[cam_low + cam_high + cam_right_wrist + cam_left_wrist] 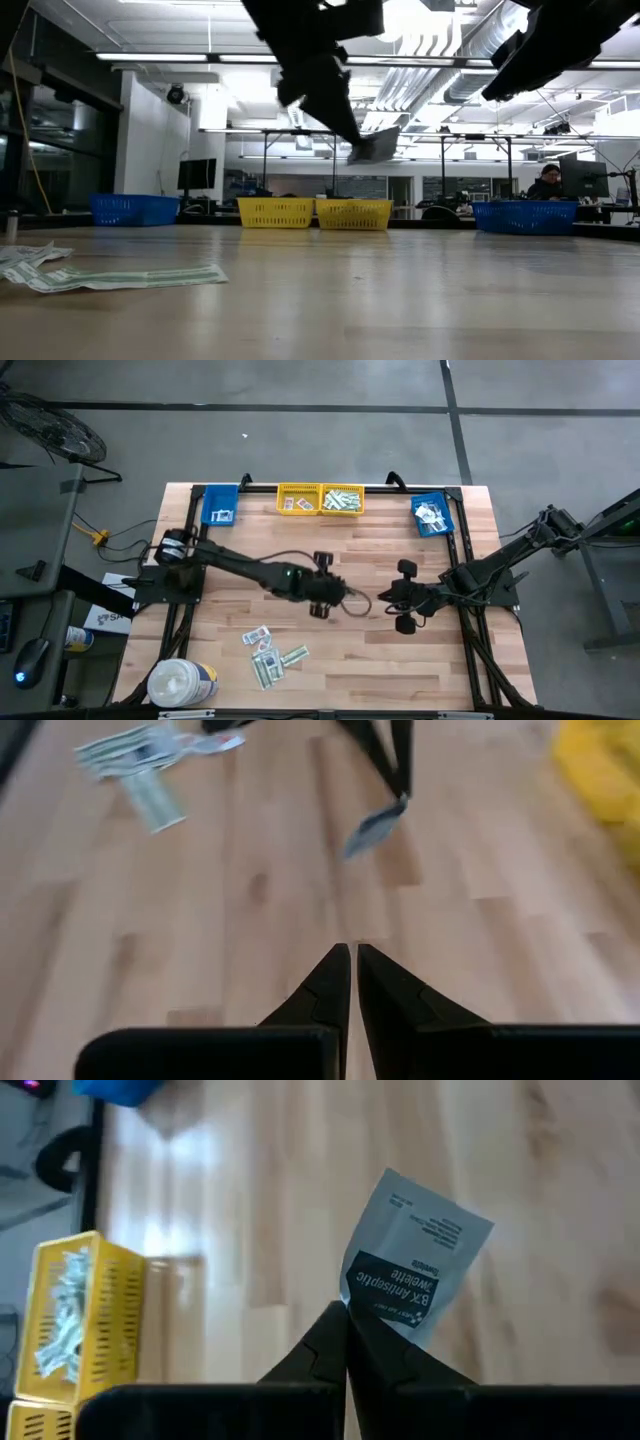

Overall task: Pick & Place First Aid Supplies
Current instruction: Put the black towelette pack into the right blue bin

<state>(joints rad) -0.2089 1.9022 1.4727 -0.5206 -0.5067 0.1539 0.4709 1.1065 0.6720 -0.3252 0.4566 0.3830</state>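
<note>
We are seeing the left gripper (346,1320) hanging above the middle of the bench (400,670), its fingers pinched together on the corner of a white antiseptic towelette packet (415,1260) with a dark blue band, which is dangling clear of the wood. In the low view the same packet (374,147) is showing well above the bench top, tilted under the dark fingers. The right gripper (352,952) is hovering over the bench toward its right edge, just beside the left one, its fingers pressed nearly together with nothing between them. We are finding the rest of the first aid supplies (272,653) lying in a loose heap near the front edge, left of the middle: long pale green-white strips and smaller squarish white packets with red or blue marks, some overlapping. Along the back edge, two yellow bins (320,500) are standing side by side at the middle, each holding some packets; a blue bin (220,505) is sitting toward the back left corner with a packet in it, and another blue bin (432,515) toward the back right corner is holding several white ones. A big white round tub (180,682) is lying at the front left corner. Beyond the bench, in the low view, a person (548,183) is sitting at a desk.
</note>
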